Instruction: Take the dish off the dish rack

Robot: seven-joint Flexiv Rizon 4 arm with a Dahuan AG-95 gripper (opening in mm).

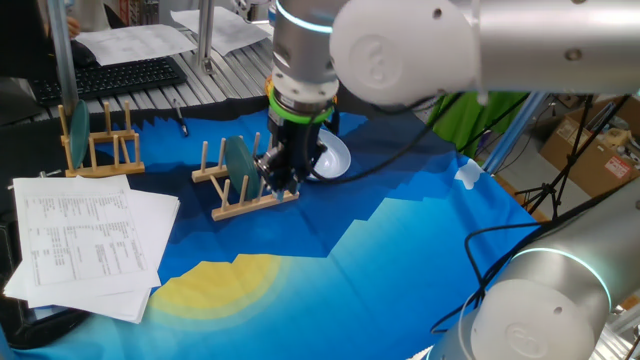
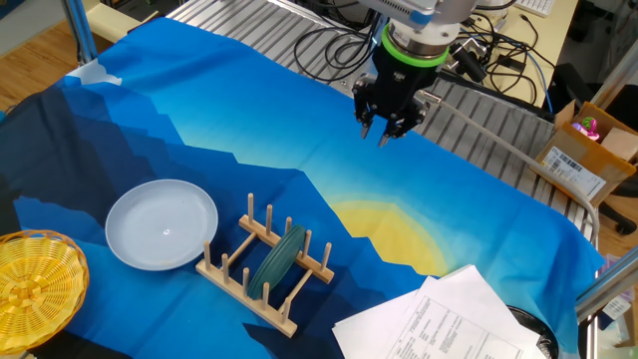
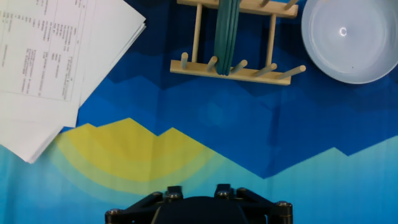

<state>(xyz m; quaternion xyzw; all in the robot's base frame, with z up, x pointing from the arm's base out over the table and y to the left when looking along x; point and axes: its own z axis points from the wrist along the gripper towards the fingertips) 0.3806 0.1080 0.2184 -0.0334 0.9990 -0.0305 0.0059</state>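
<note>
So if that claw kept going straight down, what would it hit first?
Probably just the blue tablecloth, near its yellow patch. The gripper points at bare cloth; the dish rack and white dish lie off to one side.

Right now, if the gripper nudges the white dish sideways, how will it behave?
The dish looks rigid and glossy, so a grip on its rim would likely slip. It lies flat on the cloth, so it should slide rather than tip, perhaps wrinkling the cloth.

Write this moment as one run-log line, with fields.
gripper: raised above cloth, holding nothing | dish: flat on cloth beside dish rack | dish rack: holds green plate upright
</note>
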